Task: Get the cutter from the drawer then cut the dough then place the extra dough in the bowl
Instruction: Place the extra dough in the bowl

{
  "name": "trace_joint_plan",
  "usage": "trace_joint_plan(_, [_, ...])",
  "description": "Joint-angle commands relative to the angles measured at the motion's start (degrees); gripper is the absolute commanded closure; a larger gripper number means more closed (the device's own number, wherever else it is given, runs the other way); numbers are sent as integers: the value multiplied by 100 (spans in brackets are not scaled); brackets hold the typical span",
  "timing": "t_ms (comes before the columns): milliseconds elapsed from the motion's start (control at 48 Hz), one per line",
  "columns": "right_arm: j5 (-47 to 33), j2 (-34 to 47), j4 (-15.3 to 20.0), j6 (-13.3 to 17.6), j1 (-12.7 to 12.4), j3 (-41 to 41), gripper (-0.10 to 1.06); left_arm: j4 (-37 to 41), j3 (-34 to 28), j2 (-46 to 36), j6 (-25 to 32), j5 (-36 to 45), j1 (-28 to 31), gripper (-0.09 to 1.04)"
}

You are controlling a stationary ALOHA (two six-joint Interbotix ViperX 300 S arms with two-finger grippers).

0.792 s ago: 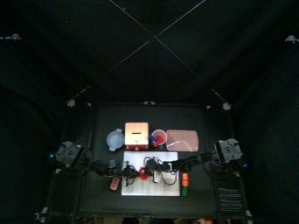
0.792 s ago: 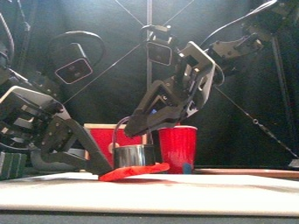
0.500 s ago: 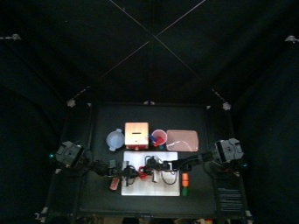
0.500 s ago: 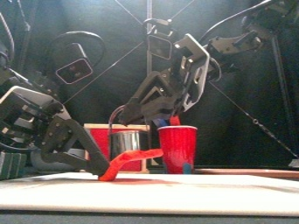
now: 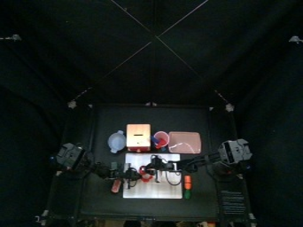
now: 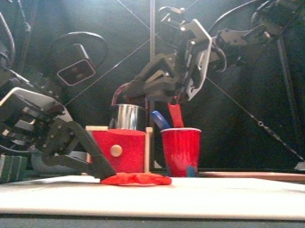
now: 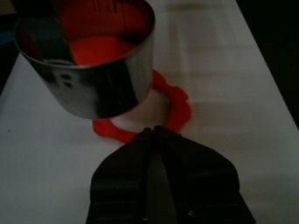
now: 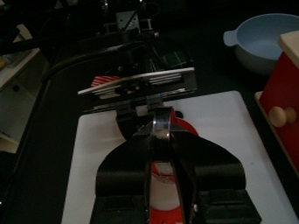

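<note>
The right gripper (image 6: 134, 86) is clenched on the wire handle of the metal cutter (image 6: 127, 117), which hangs left of centre in the front view, clear of the white board (image 6: 226, 191). The red dough ring (image 6: 135, 180) lies on the board beneath it. The left gripper (image 7: 149, 133), at lower centre of its wrist view, is pressed closed and empty, close by the ring.

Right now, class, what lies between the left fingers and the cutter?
The red dough ring, flat on the white board, its near edge by the fingers; the left wrist view shows it.
</note>
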Motion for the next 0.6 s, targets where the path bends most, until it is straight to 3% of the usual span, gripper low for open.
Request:
trace_joint_plan(21, [-35, -439, 53, 53, -26, 220, 43, -9, -70, -132, -9, 70, 9, 35])
trace_joint_plan(292, [527, -844, 659, 62, -62, 1125, 43, 9, -158, -360, 9, 343, -9, 26])
trace_joint_plan(438, [694, -756, 694, 53, -70, 1248, 42, 0, -158, -439, 44, 343, -9, 19])
trace_joint_plan(604, [967, -633, 659, 18, -114, 1248, 42, 44, -132, -633, 53, 352, -9, 18])
